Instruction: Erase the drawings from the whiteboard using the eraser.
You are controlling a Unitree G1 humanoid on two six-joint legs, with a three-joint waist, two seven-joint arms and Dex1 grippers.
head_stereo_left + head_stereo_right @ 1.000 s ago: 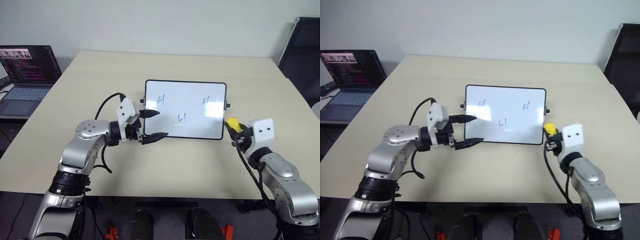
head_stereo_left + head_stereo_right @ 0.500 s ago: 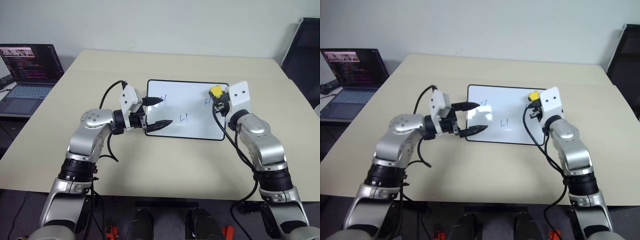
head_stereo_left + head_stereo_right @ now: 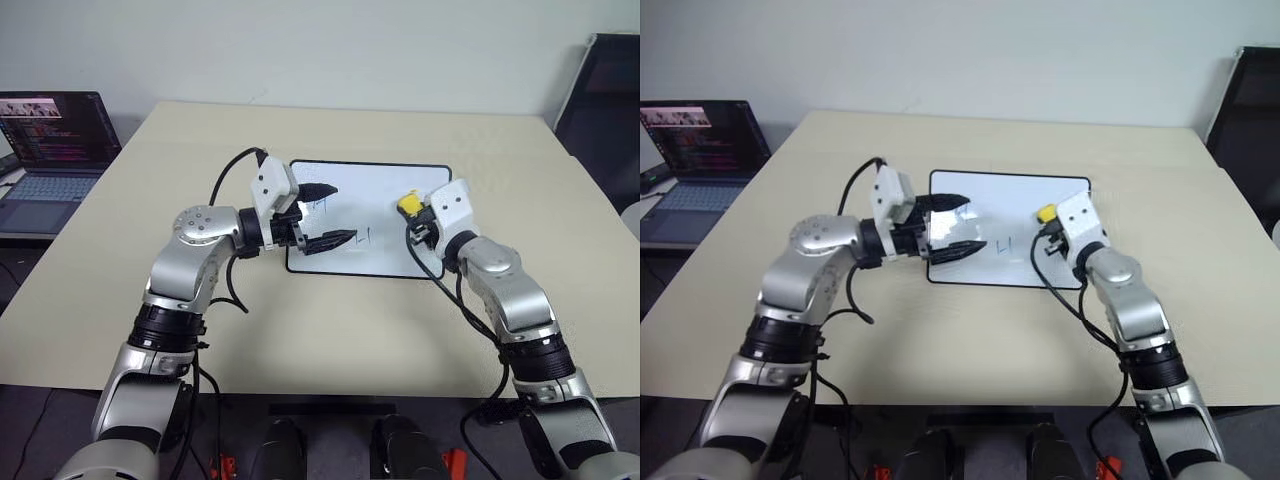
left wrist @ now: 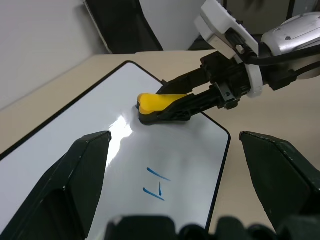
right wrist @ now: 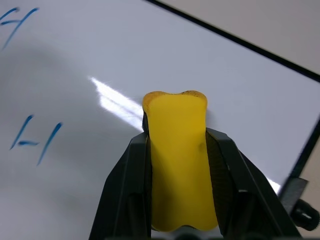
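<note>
Gripping eraser [image 5: 177, 165], right claw [image 3: 412, 212] hides maybe one drawing; left claw [image 3: 330, 214] agape, empty.

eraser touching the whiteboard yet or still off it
Touching. In the left wrist view the eraser, clamped in the right gripper, has its tip down on the whiteboard with no gap showing beneath it.

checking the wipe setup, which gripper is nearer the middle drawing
Left. The left gripper hangs open over the whiteboard right beside the middle drawing; the right gripper, shut on the eraser, is farther off.
</note>
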